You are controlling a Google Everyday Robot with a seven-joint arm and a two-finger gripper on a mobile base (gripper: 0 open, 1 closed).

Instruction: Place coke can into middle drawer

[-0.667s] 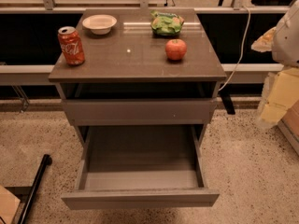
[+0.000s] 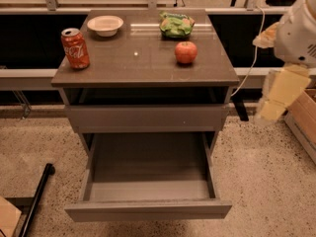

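The coke can (image 2: 75, 48) is red-orange with white script and a silver top. It stands upright at the left edge of the grey cabinet top (image 2: 138, 65). Below the top there is a dark open slot, then a closed drawer front (image 2: 146, 118). Under that, a drawer (image 2: 148, 181) is pulled far out and is empty. My gripper (image 2: 277, 100), pale yellow under a white arm housing, hangs in the air to the right of the cabinet. It is far from the can, well above the height of the cabinet top, and holds nothing.
On the cabinet top stand a white bowl (image 2: 105, 24) at the back left, a green chip bag (image 2: 176, 24) at the back and a round red apple (image 2: 185, 52) on the right. A black pole (image 2: 37, 196) lies on the floor at the left. A box (image 2: 303, 117) stands at the right.
My gripper has shifted slightly to the left, toward the cabinet. The can, the apple and the drawers have not moved.
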